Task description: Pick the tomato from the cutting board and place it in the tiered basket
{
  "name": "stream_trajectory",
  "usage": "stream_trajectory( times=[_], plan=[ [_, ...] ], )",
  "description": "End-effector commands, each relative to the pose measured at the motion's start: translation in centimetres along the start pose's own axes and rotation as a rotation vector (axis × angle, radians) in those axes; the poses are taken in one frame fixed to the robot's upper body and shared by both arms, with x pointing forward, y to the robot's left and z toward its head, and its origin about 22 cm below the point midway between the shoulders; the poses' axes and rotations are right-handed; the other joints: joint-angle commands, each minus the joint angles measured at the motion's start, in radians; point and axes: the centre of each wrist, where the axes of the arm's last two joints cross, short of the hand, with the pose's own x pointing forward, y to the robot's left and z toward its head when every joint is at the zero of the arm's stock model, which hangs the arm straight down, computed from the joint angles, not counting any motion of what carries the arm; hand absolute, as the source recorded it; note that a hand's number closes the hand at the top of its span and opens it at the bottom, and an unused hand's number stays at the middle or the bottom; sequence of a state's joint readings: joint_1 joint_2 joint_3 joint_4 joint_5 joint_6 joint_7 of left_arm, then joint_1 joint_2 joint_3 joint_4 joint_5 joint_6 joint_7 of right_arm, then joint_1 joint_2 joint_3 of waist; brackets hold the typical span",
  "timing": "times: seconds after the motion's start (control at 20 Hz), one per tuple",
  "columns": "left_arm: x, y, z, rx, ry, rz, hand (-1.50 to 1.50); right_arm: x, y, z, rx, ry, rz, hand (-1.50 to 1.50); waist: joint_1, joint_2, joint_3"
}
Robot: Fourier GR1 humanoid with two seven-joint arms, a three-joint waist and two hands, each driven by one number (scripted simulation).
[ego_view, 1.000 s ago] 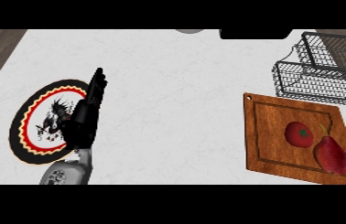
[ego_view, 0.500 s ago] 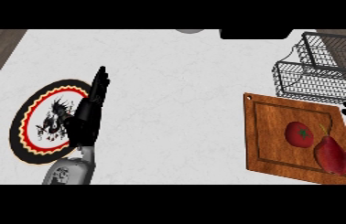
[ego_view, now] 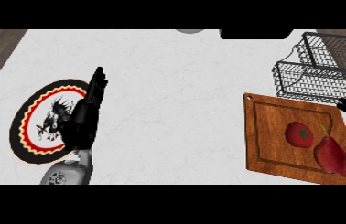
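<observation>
We see the tomato (ego_view: 299, 134) lying on the wooden cutting board (ego_view: 267, 141), which sits at the right edge of the white tabletop (ego_view: 175, 81), near its front. Just beside the tomato, toward the board's right side, lies a dark red pear (ego_view: 329, 154), and we cannot tell whether the two touch. Behind the board, in the far right corner of the tabletop, stands the wire tiered basket (ego_view: 312, 72); nothing shows inside it. On the left side of the tabletop lies a round plate (ego_view: 37, 127) with a black, red and yellow rim and a dark figure in its middle. Our left hand (ego_view: 86, 113) shows over the plate's right edge, fingers straight and released, holding nothing, well apart from the tomato. Our right hand just shows at the right edge of the view.
</observation>
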State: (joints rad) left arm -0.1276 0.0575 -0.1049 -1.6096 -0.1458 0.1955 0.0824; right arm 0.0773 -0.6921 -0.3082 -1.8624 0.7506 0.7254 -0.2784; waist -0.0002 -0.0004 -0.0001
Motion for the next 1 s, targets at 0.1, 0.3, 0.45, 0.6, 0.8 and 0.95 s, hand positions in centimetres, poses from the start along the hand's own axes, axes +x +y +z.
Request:
stream_trajectory(
  times=[0.1,0.3,0.45,0.6,0.8,0.95],
  plan=[
    [-0.1,-1.2,-1.0,-0.006,0.008,-0.006,0.0,-1.1,1.4,-2.4,0.046,0.022,-0.05,-1.5,0.001,0.001,0.0],
    [-1.0,-0.4,-0.6,0.002,0.002,-0.009,0.0,-2.2,2.3,-1.4,0.037,-0.002,-0.056,-1.5,-0.002,0.0,0.0],
    [0.2,-0.6,0.3,0.002,0.014,0.008,0.0,-1.7,2.4,-1.5,0.052,-0.026,-0.066,-1.5,-0.001,0.0,0.0],
    [-0.5,-0.2,0.6,-0.003,0.009,0.012,0.0,-1.4,1.5,-2.7,0.043,-0.04,-0.064,-1.5,0.003,0.0,0.0],
    [-0.4,0.1,-1.0,0.0,0.01,0.021,0.0,-1.2,2.5,-3.1,0.061,-0.059,-0.066,-1.5,0.0,0.0,0.0],
    [-0.9,0.4,0.4,-0.003,-0.012,0.003,0.0,-1.1,4.1,-4.7,0.082,-0.055,-0.092,-1.5,0.003,0.0,0.0]
  ],
)
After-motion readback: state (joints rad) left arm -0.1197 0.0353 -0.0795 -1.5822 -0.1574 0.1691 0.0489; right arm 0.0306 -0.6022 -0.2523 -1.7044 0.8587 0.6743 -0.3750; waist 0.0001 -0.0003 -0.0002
